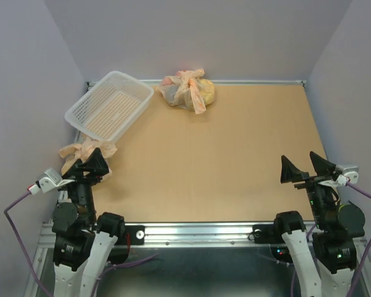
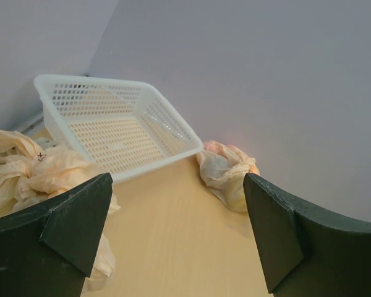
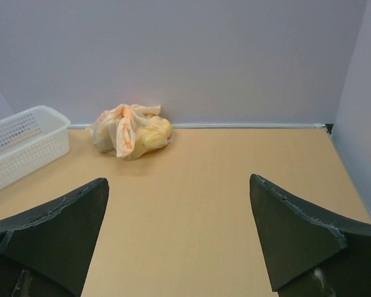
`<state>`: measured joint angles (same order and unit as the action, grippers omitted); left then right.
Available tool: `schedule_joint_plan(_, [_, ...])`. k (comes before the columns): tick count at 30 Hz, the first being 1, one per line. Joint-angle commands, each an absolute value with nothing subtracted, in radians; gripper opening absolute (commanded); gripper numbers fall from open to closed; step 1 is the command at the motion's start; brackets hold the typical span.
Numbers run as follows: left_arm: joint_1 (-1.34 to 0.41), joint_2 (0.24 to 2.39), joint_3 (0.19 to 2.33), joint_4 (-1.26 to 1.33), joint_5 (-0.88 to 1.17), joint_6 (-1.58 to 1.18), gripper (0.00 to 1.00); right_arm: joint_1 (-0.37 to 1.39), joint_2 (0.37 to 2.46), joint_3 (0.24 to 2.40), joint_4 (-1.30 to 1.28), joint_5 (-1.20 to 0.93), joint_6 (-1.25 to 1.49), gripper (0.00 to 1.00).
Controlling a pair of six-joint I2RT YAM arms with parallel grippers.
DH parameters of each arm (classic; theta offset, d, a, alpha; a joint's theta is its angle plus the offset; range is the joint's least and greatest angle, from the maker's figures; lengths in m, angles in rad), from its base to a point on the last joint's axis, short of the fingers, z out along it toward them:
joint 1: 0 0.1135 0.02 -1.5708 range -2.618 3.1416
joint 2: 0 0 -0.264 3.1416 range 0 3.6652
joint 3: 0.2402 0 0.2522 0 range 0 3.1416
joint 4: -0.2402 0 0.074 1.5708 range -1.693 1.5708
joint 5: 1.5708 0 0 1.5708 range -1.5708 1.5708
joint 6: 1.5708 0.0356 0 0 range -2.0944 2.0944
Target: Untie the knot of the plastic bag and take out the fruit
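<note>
1. My left gripper (image 1: pixel 90 164) is spread wide and holds nothing, at the table's 8 o'clock edge.
2. The plastic bag (image 1: pixel 80 149) lies crumpled just beyond it at 11 o'clock, beside the white basket (image 1: pixel 111 105).
3. My right gripper (image 1: pixel 306 168), at 4 o'clock and well apart, is also spread and empty.

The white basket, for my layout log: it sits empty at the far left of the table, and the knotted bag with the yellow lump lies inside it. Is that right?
Not quite. The knotted bag with the yellow lump lies outside the white basket, on the table just to its right by the back wall. The top external view shows this. The basket does sit empty at the far left.
</note>
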<state>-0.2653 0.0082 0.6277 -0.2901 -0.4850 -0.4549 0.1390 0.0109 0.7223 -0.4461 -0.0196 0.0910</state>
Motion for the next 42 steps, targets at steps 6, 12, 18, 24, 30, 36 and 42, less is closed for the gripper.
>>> schedule_joint_plan(6, [-0.256, -0.068, 0.624, -0.225, -0.428, -0.489, 0.99, 0.156, 0.009, 0.695, -0.439, 0.031, 0.140, 1.00])
schedule_joint_plan(12, [-0.256, 0.150, 0.670, -0.253, -0.397, -0.554, 0.99, 0.163, 0.009, 0.687, -0.446, 0.074, 0.172, 1.00])
schedule_joint_plan(18, [-0.256, 0.466, 0.793, -0.382, -0.399, -0.659, 0.99, 0.173, 0.012, 0.677, -0.449, 0.094, 0.210, 1.00])
schedule_joint_plan(24, [-0.250, 0.857, 0.945, -0.543, -0.475, -0.727, 0.99, 0.201, 0.011, 0.675, -0.448, 0.083, 0.232, 1.00])
schedule_joint_plan(30, [-0.129, 0.965, 0.960, -0.546, -0.557, -0.712, 0.99, 0.230, 0.011, 0.687, -0.446, 0.081, 0.250, 1.00])
schedule_joint_plan(36, [0.029, 1.009, 0.956, -0.552, -0.675, -0.690, 0.99, 0.256, 0.011, 0.686, -0.446, 0.078, 0.270, 1.00])
schedule_joint_plan(42, [0.192, 1.115, 0.897, -0.447, -0.533, -0.646, 0.99, 0.284, 0.008, 0.681, -0.448, 0.113, 0.267, 1.00])
